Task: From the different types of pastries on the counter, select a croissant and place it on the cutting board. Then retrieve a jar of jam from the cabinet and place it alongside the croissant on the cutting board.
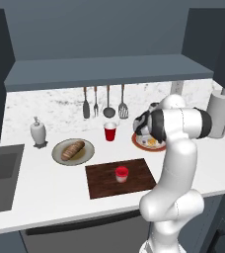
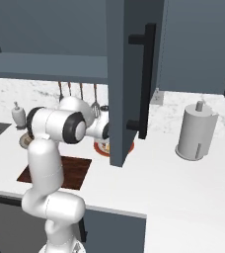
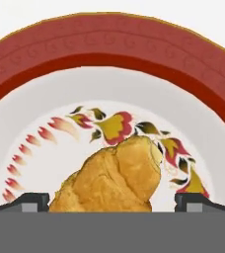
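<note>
So our gripper [image 3: 112,201] is wide open, fingertips straddling the croissant [image 3: 115,178], which is still sitting on its red-rimmed plate [image 3: 109,42]. Nothing grabbed yet. Oddly, the jar of jam [image 1: 122,174] is already on the cutting board [image 1: 102,181], so we reckon the croissant's what's left.

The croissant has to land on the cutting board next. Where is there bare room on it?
The cutting board is bare left of the jar of jam, toward the loaf's plate, and on a narrower strip right of the jar, beside the arm. It is crowded behind, between the red cup and the croissant's plate.
</note>
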You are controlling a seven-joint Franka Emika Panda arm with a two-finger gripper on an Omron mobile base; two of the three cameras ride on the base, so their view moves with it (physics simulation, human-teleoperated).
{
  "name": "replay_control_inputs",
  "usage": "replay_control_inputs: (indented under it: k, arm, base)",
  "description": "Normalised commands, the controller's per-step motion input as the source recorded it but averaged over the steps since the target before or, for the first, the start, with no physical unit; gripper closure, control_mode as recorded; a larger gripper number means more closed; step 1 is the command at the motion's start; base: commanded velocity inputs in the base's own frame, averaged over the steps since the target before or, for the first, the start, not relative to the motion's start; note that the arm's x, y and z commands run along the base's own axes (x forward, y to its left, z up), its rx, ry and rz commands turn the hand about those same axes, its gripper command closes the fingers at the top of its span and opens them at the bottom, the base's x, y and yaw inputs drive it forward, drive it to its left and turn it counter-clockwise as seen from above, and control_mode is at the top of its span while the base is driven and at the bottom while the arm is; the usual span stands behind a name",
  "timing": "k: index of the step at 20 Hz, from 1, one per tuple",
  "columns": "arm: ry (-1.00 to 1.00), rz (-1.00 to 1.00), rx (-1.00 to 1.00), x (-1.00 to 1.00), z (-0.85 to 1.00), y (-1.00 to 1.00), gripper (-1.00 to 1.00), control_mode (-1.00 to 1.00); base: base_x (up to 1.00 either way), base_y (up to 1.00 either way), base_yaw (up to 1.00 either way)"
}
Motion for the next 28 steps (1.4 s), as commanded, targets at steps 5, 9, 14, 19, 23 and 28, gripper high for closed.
replay_control_inputs:
  k: [5, 9, 14, 19, 23, 28]
  arm:
    - [-0.06, 0.0, -0.02, 0.23, -0.47, 0.0, -1.0, -1.0]
    - [0.0, 0.0, 0.0, 0.17, -0.36, 0.0, 1.0, -1.0]
    - [0.07, 0.0, 0.0, 0.0, -0.23, -0.03, 1.0, -1.0]
    - [0.09, 0.0, 0.0, 0.0, -0.48, -0.18, 1.0, -1.0]
    - [0.02, 0.01, 0.02, -0.22, 0.29, -0.1, 1.0, -1.0]
    - [0.01, 0.06, 0.02, -0.67, 0.2, 0.0, 1.0, -1.0]
  base:
    - [0.0, 0.0, 0.0]
    - [0.0, 0.0, 0.0]
    - [0.0, 0.0, 0.0]
    - [0.0, 0.0, 0.0]
    - [0.0, 0.0, 0.0]
    - [0.0, 0.0, 0.0]
